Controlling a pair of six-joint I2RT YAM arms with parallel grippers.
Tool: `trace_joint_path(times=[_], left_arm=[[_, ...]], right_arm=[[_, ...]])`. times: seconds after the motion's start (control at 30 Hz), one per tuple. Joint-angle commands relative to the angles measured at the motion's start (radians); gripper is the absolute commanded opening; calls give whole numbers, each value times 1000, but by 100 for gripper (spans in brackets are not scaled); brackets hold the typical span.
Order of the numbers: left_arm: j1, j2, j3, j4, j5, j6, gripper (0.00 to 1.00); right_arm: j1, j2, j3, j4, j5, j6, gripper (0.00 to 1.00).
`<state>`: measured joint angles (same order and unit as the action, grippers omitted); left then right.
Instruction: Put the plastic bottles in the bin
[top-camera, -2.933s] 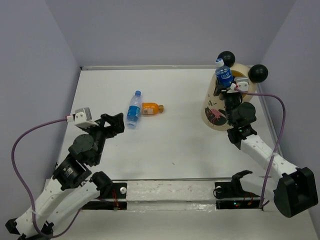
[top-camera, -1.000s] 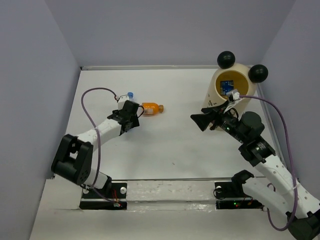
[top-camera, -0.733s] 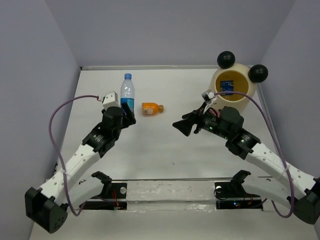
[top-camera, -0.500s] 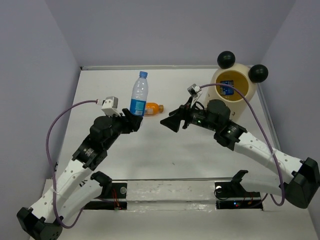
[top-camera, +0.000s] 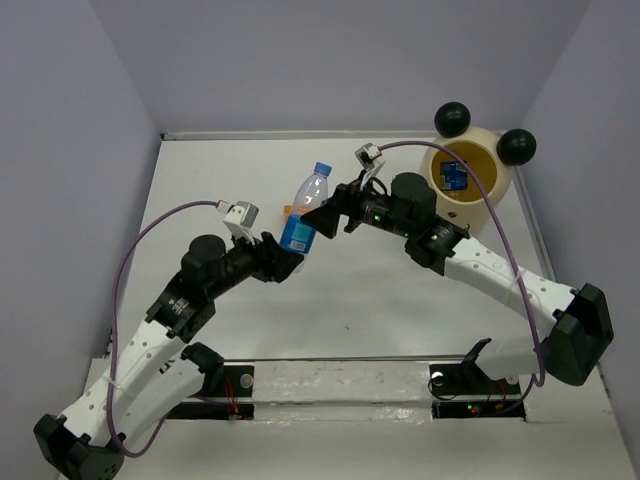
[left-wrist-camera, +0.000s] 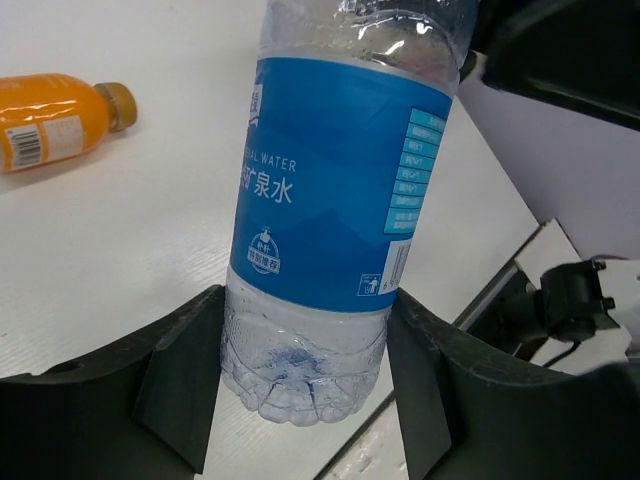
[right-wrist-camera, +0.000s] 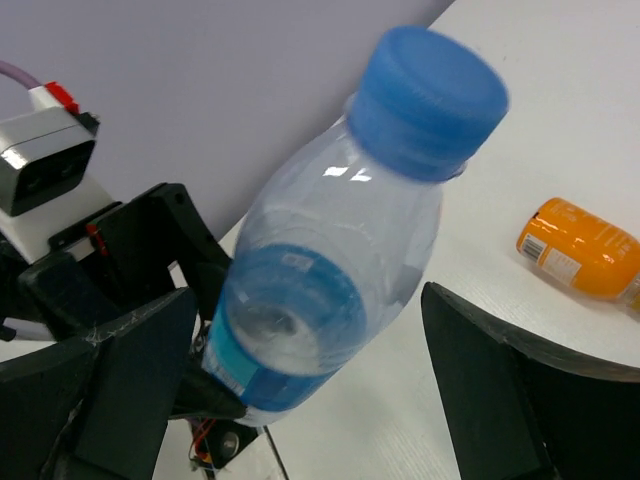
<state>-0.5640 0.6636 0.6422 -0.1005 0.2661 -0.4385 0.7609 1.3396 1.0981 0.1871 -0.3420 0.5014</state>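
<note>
My left gripper (top-camera: 290, 255) is shut on the base of a clear plastic bottle (top-camera: 305, 212) with a blue label and cap, and holds it tilted above the table. In the left wrist view the fingers (left-wrist-camera: 180, 380) press both sides of the bottle (left-wrist-camera: 330, 200). My right gripper (top-camera: 322, 213) is open, its fingers (right-wrist-camera: 520, 380) standing wide on either side of the bottle's upper body (right-wrist-camera: 330, 290). An orange bottle (right-wrist-camera: 585, 250) lies on the table behind, mostly hidden from above. The cream bin (top-camera: 485, 133) stands at the back right with a blue-labelled bottle (top-camera: 457, 177) inside.
Purple-grey walls close the table at the back and on both sides. The bin's two black ball ears (top-camera: 452, 117) stick up above its rim. A metal rail (top-camera: 340, 380) with both arm bases runs along the near edge.
The left arm picked the clear bottle up off the table and carried it right, toward the middle. The right arm swung left away from the bin and opened its jaws around the bottle's top.
</note>
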Motion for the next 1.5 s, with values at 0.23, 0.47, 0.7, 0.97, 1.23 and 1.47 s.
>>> trace_joint_path(times=[0.23,0.47,0.7,0.97,1.23,1.47], left_arm=[[-16,-50,45,47,214,93,50],[-16,-15,77,18,231,149,64],[-14,5,116,-33,164,208,99],[-14,-41,77,-59,-56,210,99],[-14,-85,70,-62,-79,211,99],[-14,-113,67,-67,-97,213,99]], right_arm=[[6,-8,109,-23,83,-49,100],[6,-22,131,-17,113,-32,37],[-12,-125,253,-236,403,-210,22],[-35,-151,489,-413,1086,-648,18],[-109,-158,416,-199,1301,-978,17],[-143,-151,197,142,1266,-1193,16]])
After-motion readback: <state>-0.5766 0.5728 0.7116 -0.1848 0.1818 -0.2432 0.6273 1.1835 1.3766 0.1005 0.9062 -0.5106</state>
